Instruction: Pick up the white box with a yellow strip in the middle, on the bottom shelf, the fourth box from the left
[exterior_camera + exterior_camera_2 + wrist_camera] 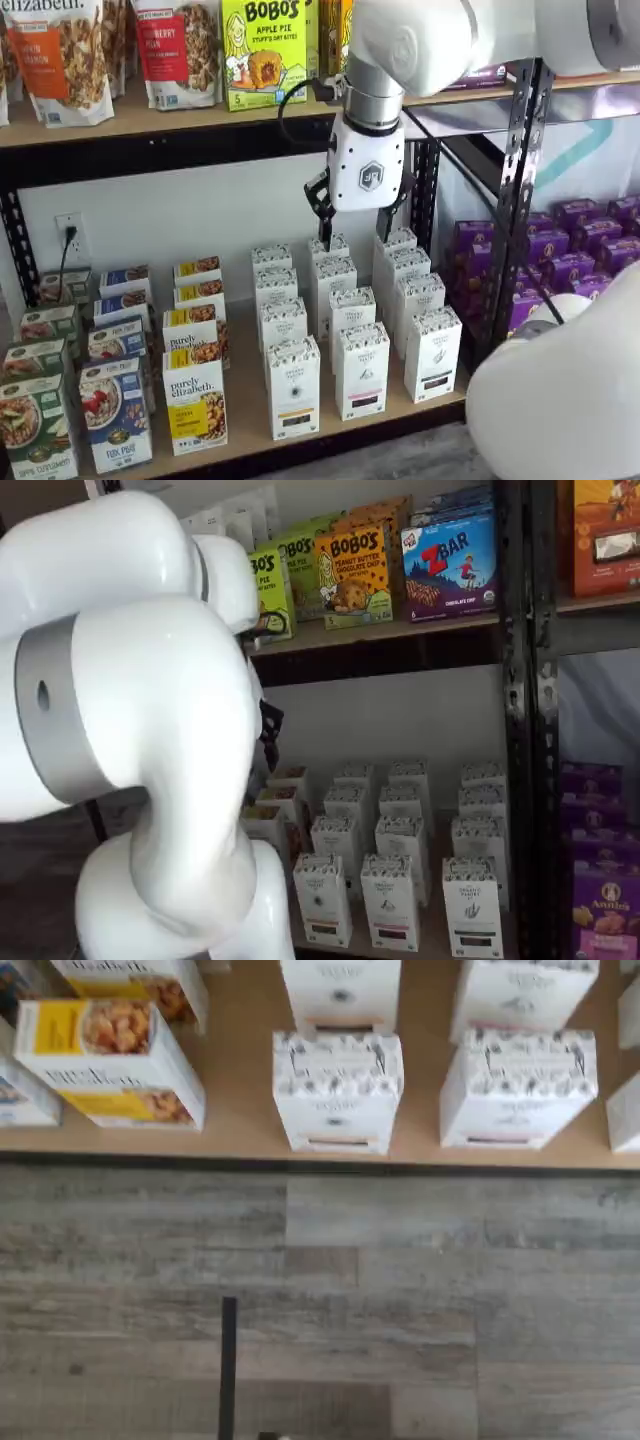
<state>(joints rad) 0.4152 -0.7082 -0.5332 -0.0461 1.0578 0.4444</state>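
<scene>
The white box (293, 385) with a dull yellow-brown band stands at the front of the bottom shelf (330, 432), right of the purely elizabeth boxes (194, 405). It shows in the wrist view (338, 1090) and in a shelf view (322, 898), with more same-shaped cartons in a row behind it. A like carton with a pink band (362, 370) stands beside it. My gripper (355, 235) hangs over the floor in front of the shelf, open and empty, with a gap between its black fingers (320, 205). In a shelf view the arm hides it except a black part (270, 735).
Rows of white cartons (432, 352) fill the shelf's right part; granola and fox boxes (115, 412) stand at the left. Purple boxes (575, 250) sit beyond the black upright (515, 200). An upper shelf (150, 125) holds snack boxes. The wrist view shows grey plank floor (400, 1300).
</scene>
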